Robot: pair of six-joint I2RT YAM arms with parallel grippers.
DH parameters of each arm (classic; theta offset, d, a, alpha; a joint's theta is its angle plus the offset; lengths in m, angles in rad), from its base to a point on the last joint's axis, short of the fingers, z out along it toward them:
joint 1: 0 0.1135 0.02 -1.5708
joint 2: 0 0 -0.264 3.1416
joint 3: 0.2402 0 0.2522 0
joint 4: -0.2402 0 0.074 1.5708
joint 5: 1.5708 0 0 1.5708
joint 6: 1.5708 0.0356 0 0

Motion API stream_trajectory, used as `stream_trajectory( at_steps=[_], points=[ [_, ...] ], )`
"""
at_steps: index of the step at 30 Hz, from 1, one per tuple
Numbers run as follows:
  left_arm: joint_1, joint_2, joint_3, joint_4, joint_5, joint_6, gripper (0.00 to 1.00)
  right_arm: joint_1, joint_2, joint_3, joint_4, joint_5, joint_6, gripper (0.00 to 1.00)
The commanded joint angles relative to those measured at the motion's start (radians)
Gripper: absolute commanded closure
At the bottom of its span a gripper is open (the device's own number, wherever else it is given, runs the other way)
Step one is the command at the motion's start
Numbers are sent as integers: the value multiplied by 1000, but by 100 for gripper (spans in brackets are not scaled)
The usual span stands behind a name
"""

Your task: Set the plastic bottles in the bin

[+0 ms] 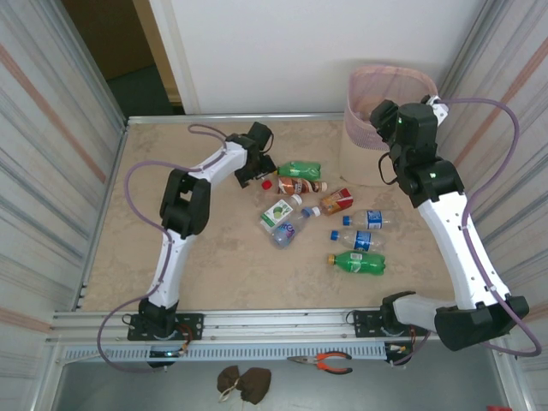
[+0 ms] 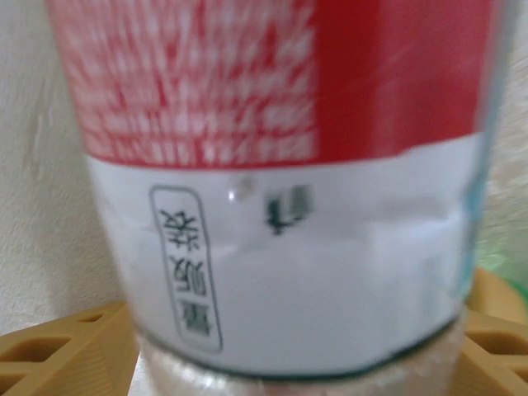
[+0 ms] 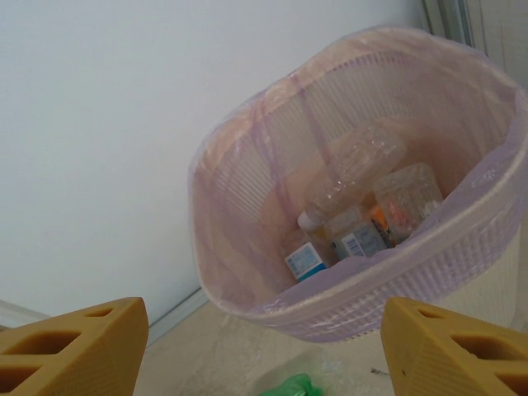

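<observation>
Left gripper (image 2: 297,359) open around red-label bottle (image 2: 280,206), bottle between fingers (image 2: 66,355) | right gripper (image 3: 264,330) wide apart, empty | bin (image 3: 247,190) just ahead and below, bottles (image 3: 355,206) inside

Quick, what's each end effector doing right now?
Left end effector: straddling the red-and-white-labelled clear plastic bottle; grip cannot be told.
Right end effector: open, empty, by the pale pink mesh plastic bin.

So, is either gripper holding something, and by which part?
Right gripper: nothing. Left gripper straddles the red-labelled bottle just past its label; a firm grip cannot be told.
</observation>
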Motion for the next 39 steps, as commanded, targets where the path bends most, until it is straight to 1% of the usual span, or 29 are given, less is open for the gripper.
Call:
stream_trajectory(
  at_steps=[1, 6, 11, 13, 18, 22, 27, 29, 32, 35, 39],
  points=[
    [-1, -44, -36, 1, -17, -8, 23, -5, -26, -13, 3, 3, 3, 27],
    [-2, -52, -60, 3, -16, -5, 30, -5, -25, -19, 6, 1, 3, 27],
    [-2, -70, -85, 9, -38, 4, 38, -5, -25, -25, 7, -7, 5, 27],
    [-1, -76, -92, 11, -47, 9, 40, -5, -25, -26, 8, -8, 6, 28],
    [-1, -107, -131, 44, -41, 36, 41, -5, -24, -26, 11, -9, 6, 28],
    [-2, -171, -203, 94, -49, 59, 41, -5, -25, -26, 11, -9, 5, 28],
    [-5, -310, -342, 209, -65, 130, 40, -3, -32, -39, 23, -6, 0, 28],
    [-5, -369, -397, 259, -73, 160, 40, -3, -49, -66, 58, -7, -7, 28],
    [-7, -470, -497, 375, -49, 231, 41, -5, -75, -110, 121, -19, -27, 28],
    [-10, -573, -607, 515, -23, 299, 42, -6, -98, -151, 201, -68, -68, 29],
    [-12, -701, -739, 706, 62, 377, 45, -13, -111, -181, 286, -191, -131, 29]
  ],
)
